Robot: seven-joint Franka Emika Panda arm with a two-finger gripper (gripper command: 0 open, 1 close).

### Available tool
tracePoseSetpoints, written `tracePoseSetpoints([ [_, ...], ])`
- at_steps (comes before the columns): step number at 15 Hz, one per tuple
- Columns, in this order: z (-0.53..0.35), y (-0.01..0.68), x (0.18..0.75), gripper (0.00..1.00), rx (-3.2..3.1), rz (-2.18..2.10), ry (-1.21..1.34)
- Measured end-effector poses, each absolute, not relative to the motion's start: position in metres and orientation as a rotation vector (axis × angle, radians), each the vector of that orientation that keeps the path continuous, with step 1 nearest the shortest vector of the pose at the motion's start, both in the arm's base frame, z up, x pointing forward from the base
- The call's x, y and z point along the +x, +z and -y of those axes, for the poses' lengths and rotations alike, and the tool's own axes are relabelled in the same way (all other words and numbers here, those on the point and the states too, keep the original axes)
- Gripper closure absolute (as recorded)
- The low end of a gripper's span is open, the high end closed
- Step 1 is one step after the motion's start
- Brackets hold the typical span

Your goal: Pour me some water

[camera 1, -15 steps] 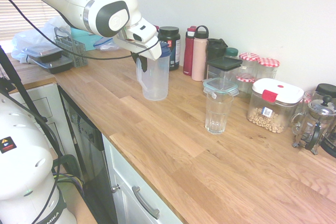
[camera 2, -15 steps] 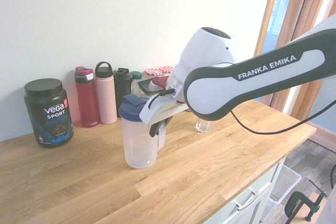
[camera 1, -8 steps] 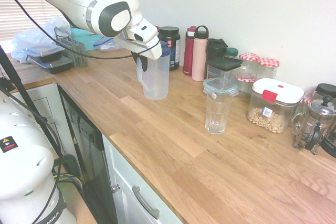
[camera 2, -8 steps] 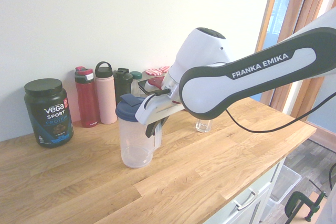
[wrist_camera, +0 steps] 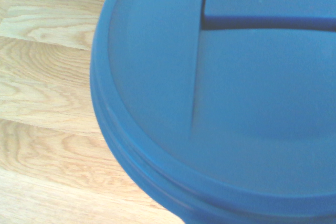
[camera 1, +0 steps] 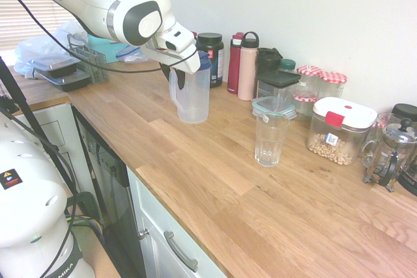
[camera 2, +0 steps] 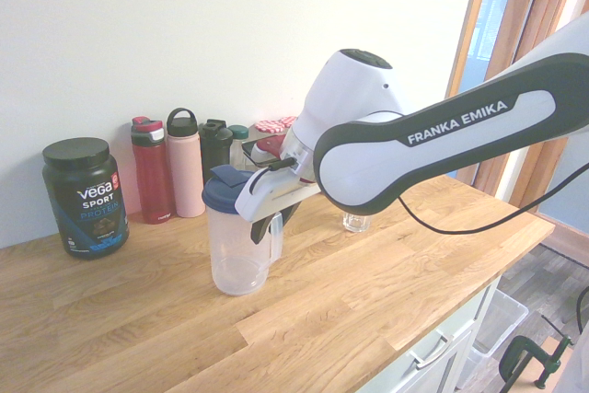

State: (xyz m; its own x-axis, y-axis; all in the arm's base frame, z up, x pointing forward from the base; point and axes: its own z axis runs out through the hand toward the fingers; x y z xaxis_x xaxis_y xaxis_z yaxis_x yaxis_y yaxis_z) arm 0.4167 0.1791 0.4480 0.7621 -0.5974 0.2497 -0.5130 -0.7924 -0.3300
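Note:
A clear plastic jug (camera 1: 193,99) with a blue lid (wrist_camera: 236,103) stands upright on the wooden counter (camera 1: 215,180). Its handle faces the arm. My gripper (camera 1: 171,71) is at the top of that handle, just under the lid's rim; the second exterior view shows the gripper (camera 2: 265,225) beside the jug (camera 2: 237,250) in the same place. A clear drinking glass (camera 1: 271,138) stands apart on the counter, to the jug's right in the first exterior view. In the second exterior view the arm hides most of the glass (camera 2: 355,221). I cannot make out water in either vessel.
Along the wall behind the jug stand a black protein tub (camera 2: 85,195), a red bottle (camera 2: 152,172), a pink bottle (camera 2: 186,167) and a black bottle (camera 2: 215,149). Food containers (camera 1: 339,128) and a French press (camera 1: 391,154) sit further right. A dish rack (camera 1: 88,63) is at the counter's left end.
The jug and gripper shifted slightly along the counter, away from the glass, a second ago, and have stayed put since. The jug stays upright on the wood.

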Motion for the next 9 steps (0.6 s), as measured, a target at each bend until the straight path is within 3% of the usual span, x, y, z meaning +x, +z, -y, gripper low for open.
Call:
tracePoseSetpoints([
  [9, -0.155, 0.488, 0.318, 0.00, -2.877, -1.103, -0.358],
])
